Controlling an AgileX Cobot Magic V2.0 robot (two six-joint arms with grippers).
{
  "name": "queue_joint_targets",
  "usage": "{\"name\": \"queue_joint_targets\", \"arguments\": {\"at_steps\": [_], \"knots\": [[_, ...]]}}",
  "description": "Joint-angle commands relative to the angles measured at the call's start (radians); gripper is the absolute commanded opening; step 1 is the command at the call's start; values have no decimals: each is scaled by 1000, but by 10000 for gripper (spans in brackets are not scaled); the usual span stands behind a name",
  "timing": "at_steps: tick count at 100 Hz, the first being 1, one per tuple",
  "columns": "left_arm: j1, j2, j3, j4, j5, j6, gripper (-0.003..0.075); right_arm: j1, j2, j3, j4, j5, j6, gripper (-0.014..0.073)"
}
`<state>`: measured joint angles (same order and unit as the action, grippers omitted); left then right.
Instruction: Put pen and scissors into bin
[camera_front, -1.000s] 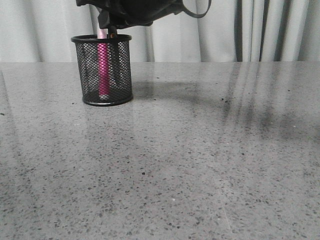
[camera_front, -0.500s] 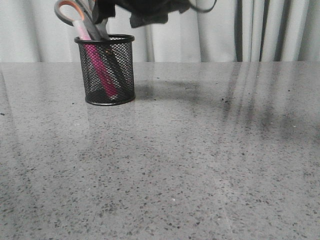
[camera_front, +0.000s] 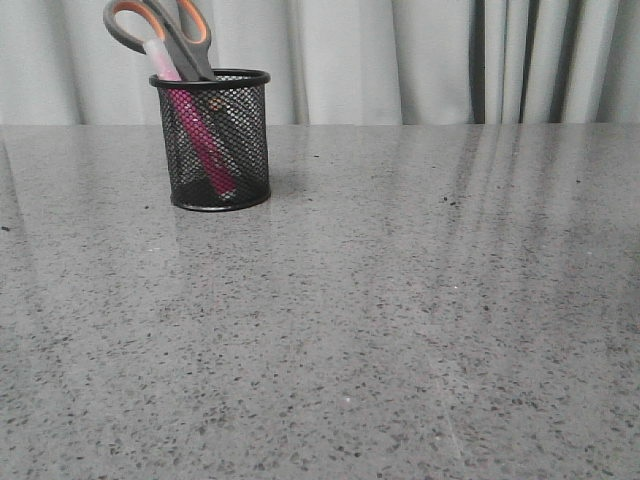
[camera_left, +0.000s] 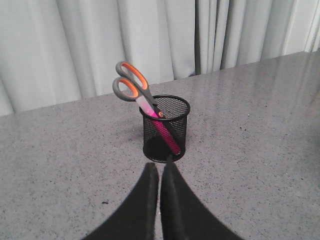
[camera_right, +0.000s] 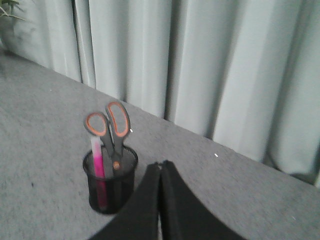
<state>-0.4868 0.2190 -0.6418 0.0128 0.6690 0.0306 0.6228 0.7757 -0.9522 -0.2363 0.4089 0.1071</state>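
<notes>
**A:** Start from your left end effector (camera_left: 159, 172). Its fingers are pressed together with nothing between them. Straight ahead of the tips stands the bin (camera_left: 165, 129), close by on the surface (camera_left: 260, 150).

**B:** And your right end effector (camera_right: 160, 170)?

**A:** Closed on nothing as well. It hangs higher and looks down on the bin from about as close, so I judge neither arm clearly the nearer one.

**B:** Where are the pen and scissors?

**A:** Both are in the bin. The scissors (camera_front: 170, 35) stand blades down, handles sticking out above the rim and leaning toward your left. The pen (camera_front: 195, 125) leans the same way beside them, its pale end just clear of the rim.

**B:** So what does your next move turn on?

**A:** Little, I think. Both long axes point down into the bin, so the task looks done; you need only keep clear of the handles.
</notes>
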Motion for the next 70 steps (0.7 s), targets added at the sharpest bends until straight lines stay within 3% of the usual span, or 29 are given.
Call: {"name": "queue_joint_targets", "arguments": {"at_steps": [1,16,32,70], "knots": [[4,-54,35,-1,-95,-50,-19,2,-222,116,-53,13,-15,-70],[4,-124,106,-13,-132,-50,-19,2,-585,316,-63,135,-15,-70],[4,-128,116,-66,-128,-50,-19,2,-806,405,-64,146,-15,-70],[4,-128,116,-66,-130,-50,-19,-2,-797,416,-29,169,-15,-70]]}}
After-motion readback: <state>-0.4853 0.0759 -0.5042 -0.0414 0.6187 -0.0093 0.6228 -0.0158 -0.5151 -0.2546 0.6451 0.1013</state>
